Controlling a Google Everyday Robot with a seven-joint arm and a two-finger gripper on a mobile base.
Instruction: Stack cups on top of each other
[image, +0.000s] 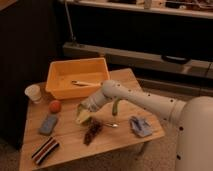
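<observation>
Counting now. Cups: I'm seeing 2, one white cup (33, 93) and one yellow-green cup (81, 119). Bins: 1 orange-yellow bin (65, 91), holding 1 utensil (82, 83). The single table (70, 147) is also carrying 1 orange-red ball (55, 106), 1 grey-blue sponge (49, 124), 1 striped block (45, 150), 1 dark red clump (91, 132), 1 slim green curved thing (116, 106) and 1 blue crumpled item (140, 126). Grippers: 1 gripper (84, 111), sitting at the yellow-green cup, mid-table.
</observation>
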